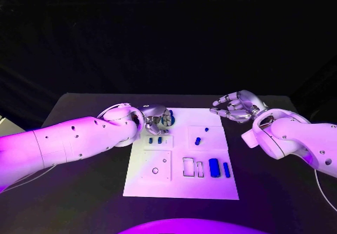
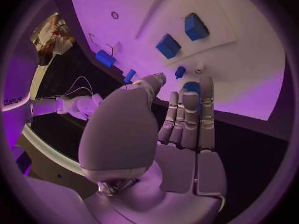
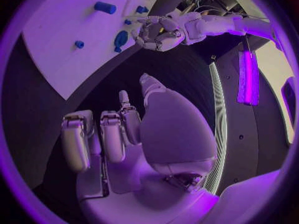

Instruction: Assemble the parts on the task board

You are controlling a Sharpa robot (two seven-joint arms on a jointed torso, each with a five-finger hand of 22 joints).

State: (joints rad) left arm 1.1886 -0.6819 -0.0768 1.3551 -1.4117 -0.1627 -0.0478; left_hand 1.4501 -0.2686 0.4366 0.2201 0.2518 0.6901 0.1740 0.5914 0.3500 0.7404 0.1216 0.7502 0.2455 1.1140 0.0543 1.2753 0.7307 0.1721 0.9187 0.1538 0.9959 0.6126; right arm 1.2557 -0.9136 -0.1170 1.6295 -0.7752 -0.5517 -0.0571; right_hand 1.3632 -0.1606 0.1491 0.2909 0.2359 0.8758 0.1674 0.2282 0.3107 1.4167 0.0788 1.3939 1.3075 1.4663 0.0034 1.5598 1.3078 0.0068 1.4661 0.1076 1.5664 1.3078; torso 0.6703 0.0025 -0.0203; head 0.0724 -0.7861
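Observation:
The white task board [image 1: 179, 187] lies in the middle of the black table. My left hand [image 1: 156, 120] is over its far left corner, its fingers [image 2: 190, 115] lying side by side and reaching a rounded blue part [image 2: 191, 88]; whether they grip it I cannot tell. The same part [image 3: 121, 38] lies on the board beside the left hand [image 3: 159, 31]. Two small blue blocks [image 1: 154, 140] sit just nearer than that hand. My right hand [image 1: 238, 108] hovers beyond the board's far right corner, fingers apart, holding nothing; it hangs over bare table [image 3: 118, 134].
A blue cylinder [image 1: 213, 167] and a blue bar [image 1: 226, 169] lie at the board's right side, beside two rectangular slots [image 1: 188, 166]. Two small blue pegs [image 1: 198, 141] stand mid-board. Round holes [image 1: 155, 170] mark the near left panel. Black table surrounds the board.

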